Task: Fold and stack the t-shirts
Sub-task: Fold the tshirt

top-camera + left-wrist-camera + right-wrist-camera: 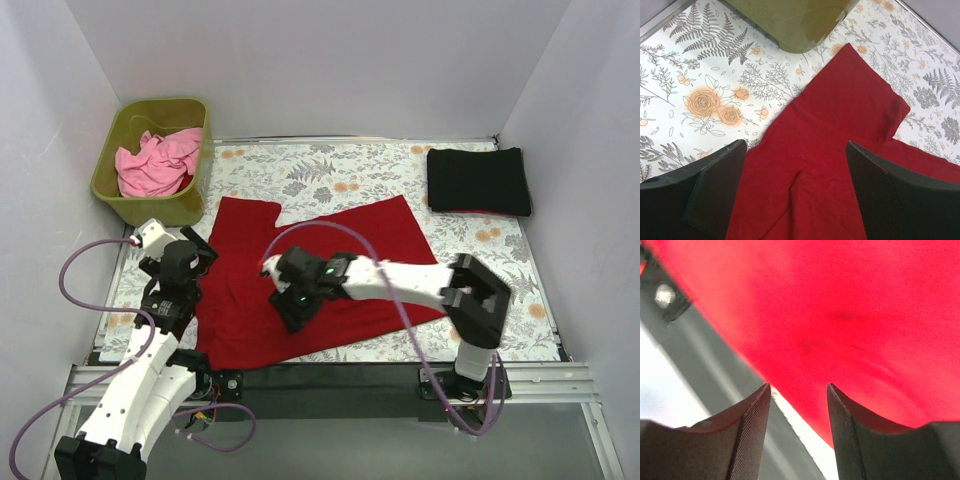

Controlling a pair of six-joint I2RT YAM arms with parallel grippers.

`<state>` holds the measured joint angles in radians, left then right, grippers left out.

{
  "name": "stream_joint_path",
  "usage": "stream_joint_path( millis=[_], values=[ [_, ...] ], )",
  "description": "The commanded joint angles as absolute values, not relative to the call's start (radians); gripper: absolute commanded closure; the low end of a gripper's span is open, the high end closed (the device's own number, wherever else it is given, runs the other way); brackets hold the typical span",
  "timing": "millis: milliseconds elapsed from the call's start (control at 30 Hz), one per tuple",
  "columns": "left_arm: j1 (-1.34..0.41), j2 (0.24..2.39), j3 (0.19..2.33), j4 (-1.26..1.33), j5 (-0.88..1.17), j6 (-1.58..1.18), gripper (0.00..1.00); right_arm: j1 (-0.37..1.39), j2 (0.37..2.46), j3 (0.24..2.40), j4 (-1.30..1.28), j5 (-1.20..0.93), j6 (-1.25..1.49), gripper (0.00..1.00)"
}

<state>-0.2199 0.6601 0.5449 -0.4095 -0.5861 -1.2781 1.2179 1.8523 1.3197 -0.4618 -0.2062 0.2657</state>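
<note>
Top external view: dark red t-shirt (330, 265) spread over the left-centre of the floral table cloth (350, 170), broadest left to right, one squared flap reaching toward the olive bin (204, 160), near hem at the table's near edge. Black t-shirt (478, 180) folded at the far right, well apart; pink t-shirt (155, 160) bunched inside the bin. Right gripper (290, 312) reached in from the right, over the middle of the red cloth, tips aimed near-left; left gripper (185, 255) at the shirt's left border, beside the flap. Both over the same garment, neither clearly nearer; by the look of it, left better placed for the flap and left edge, right for the near hem. Left wrist view: jaws spread wide, holding nothing, hovering above the cloth, the flap running away toward the bin's corner and a soft ridge of fold directly below, a detail lost from above. Right wrist view: blurred, fingers partly parted, nothing seen between them, red cloth just past the tips, its edge slanting over a grey rail (715, 370); contact with the cloth impossible to tell here. Probably a fresh grip on an edge needed next, then a fold across the long run.
</note>
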Motion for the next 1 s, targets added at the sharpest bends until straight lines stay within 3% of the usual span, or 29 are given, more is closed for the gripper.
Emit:
stream_joint_path(
  millis=[0,133,300,467,700,967],
  values=[
    [-0.218,0.673,0.54,-0.39,-0.592,-1.266,0.25,1.08,1.602,1.138,-0.511,-0.031,0.3,0.52],
    [-0.218,0.683,0.54,-0.388,-0.583,-1.262,0.25,0.864,1.384,0.86,-0.517,0.113,0.35,0.56],
    [-0.218,0.687,0.54,-0.379,-0.569,-1.259,0.25,0.455,1.117,0.623,-0.476,0.077,0.347,0.59],
    [-0.218,0.693,0.538,-0.376,-0.561,-1.258,0.25,0.157,1.068,0.502,-0.41,-0.052,0.333,0.59],
    [-0.218,0.677,0.535,-0.376,-0.56,-1.256,0.25,-0.053,1.1,0.396,-0.391,-0.087,0.438,0.65],
    [-0.218,0.673,0.532,-0.379,-0.535,-1.253,0.25,-0.184,0.845,0.345,-0.523,-0.112,0.721,0.7]
  ],
)
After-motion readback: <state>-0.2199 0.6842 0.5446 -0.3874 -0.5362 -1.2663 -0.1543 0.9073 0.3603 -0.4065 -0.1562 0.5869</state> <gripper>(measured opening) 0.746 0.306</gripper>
